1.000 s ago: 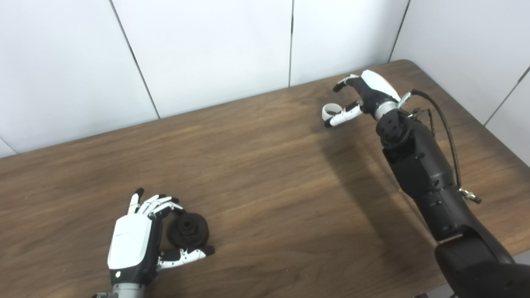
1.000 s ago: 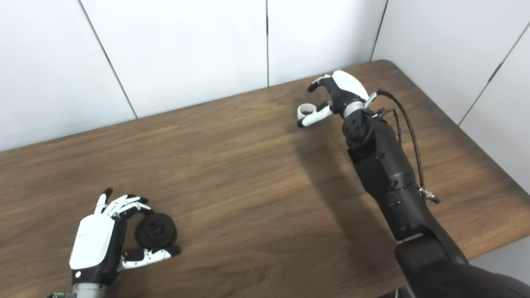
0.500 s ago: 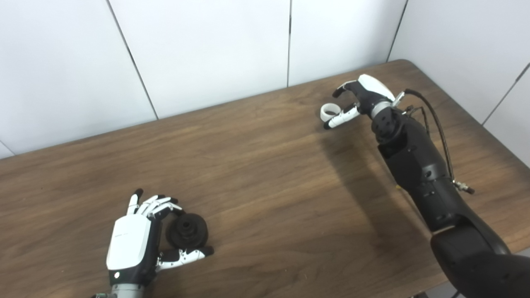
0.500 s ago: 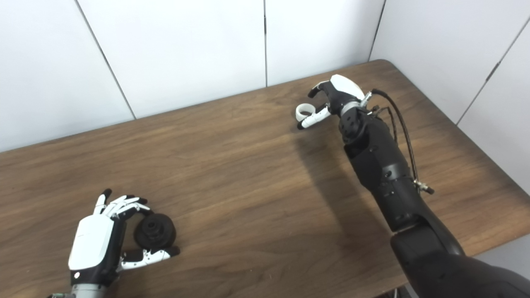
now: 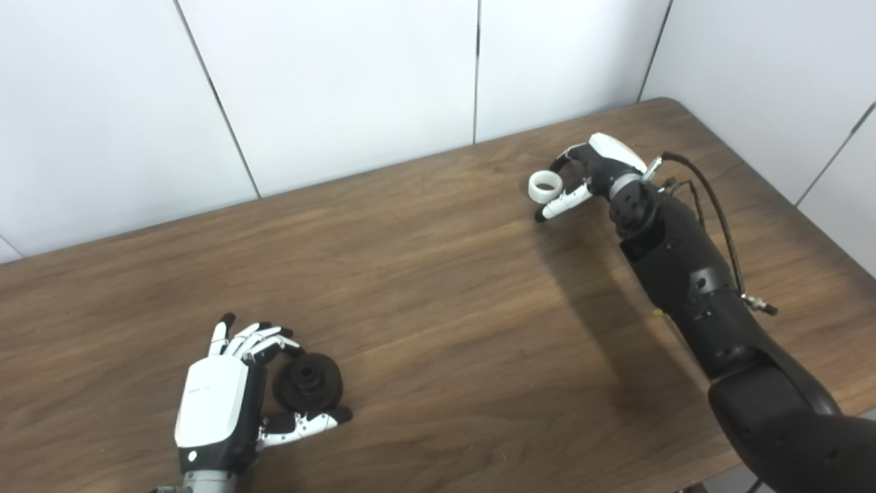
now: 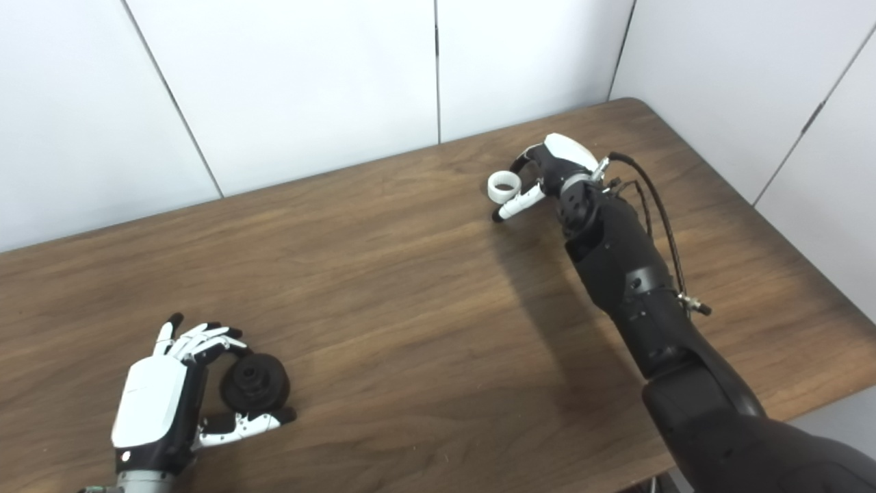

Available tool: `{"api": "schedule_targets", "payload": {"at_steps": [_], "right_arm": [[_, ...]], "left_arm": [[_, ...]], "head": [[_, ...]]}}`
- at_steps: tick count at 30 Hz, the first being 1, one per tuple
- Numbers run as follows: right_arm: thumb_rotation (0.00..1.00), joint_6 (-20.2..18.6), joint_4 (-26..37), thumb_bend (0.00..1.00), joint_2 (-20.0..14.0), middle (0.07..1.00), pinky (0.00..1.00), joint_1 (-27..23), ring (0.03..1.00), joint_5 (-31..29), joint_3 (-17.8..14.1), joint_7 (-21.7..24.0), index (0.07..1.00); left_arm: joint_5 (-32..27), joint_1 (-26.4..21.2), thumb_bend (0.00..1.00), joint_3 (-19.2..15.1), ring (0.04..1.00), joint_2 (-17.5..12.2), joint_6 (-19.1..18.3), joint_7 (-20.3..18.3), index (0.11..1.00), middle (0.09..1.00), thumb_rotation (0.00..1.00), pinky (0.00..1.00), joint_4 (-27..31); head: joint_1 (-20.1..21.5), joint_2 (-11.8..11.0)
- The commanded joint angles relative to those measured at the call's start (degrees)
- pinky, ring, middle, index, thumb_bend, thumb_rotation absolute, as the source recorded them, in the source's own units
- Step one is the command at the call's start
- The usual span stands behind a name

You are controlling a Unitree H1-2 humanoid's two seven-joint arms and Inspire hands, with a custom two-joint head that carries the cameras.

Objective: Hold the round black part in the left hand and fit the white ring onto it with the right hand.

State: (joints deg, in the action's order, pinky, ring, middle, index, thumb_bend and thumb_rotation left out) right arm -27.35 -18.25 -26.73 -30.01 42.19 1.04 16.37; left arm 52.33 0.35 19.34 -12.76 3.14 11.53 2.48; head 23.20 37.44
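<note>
1. A second ago the white ring (image 5: 545,186) lay low by the right hand's (image 5: 590,171) thumb, and it is still on the table between the open fingers and thumb, so the pick-up is judged not yet done.
2. The round black part (image 5: 308,383) is cupped on the table (image 5: 438,287) by the left hand (image 5: 229,397), fingers curled about it; whether it is gripped cannot be told.
3. Nothing of substance is shown by one eye view that is hidden from the other.
4. The two parts are well apart, so carrying the ring across is judged to remain.
</note>
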Motion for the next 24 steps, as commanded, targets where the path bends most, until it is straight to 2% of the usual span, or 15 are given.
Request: {"api": "schedule_targets", "payload": {"at_steps": [1, 11, 24], "right_arm": [[0.24, 0.5, 1.1, 0.82, -1.7, 0.916, 1.00, -4.0, 0.975, 0.3, -0.4, -1.5, 0.715], [0.23, 0.4, 0.8, 0.79, -1.8, 0.933, 1.00, -3.9, 0.982, 0.8, -0.2, -1.1, 0.697], [0.25, 0.5, 1.0, 0.82, -1.8, 0.908, 1.00, -4.3, 0.973, -0.8, 0.6, -2.8, 0.689]], "left_arm": [[0.1, 5.8, 0.52, 0.5, 0.841, -1.9, 0.2, 1.9, 0.484, 0.749, 0.05, 1.00, -8.1], [0.2, 5.8, 0.52, 0.6, 0.833, -1.7, 0.6, 2.5, 0.484, 0.747, 0.05, 1.00, -8.2], [0.5, 5.8, 0.52, 1.0, 0.839, -1.4, -0.8, 1.3, 0.484, 0.743, 0.05, 1.00, -7.3]], "head": [[0.0, 0.0], [-0.2, 0.1], [-0.9, 0.3]]}}
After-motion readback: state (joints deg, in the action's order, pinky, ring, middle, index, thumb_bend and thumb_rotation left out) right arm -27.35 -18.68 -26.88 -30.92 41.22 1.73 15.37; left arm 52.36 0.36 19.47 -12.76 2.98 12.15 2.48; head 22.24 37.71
